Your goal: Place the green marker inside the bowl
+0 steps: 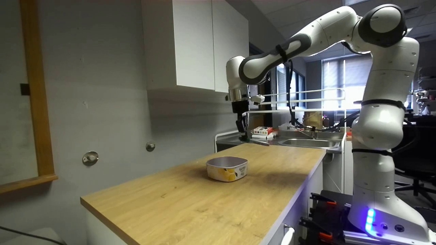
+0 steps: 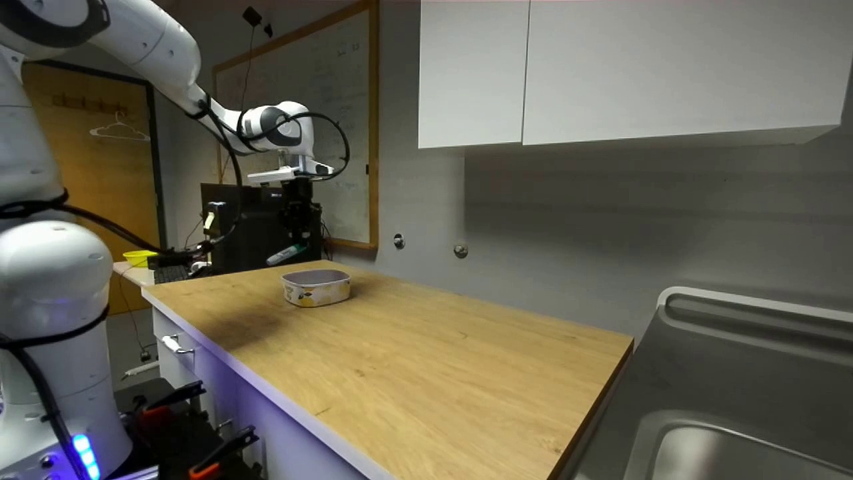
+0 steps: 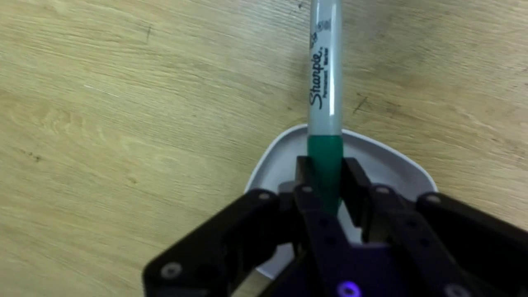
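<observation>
Green marker (image 3: pixel 325 107) is hanging above the bench (image 1: pixel 197 204); end effector (image 3: pixel 326 170) is clamping its cap (image 3: pixel 325 150), bowl (image 1: pixel 226 173) is sitting below.

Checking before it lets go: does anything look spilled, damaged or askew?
I see no spill or clear damage, and the bowl sits upright on the counter. One slightly odd thing: the gripper holds the green marker by its capped end, so in the wrist view most of it juts past the bowl's rim.
</observation>
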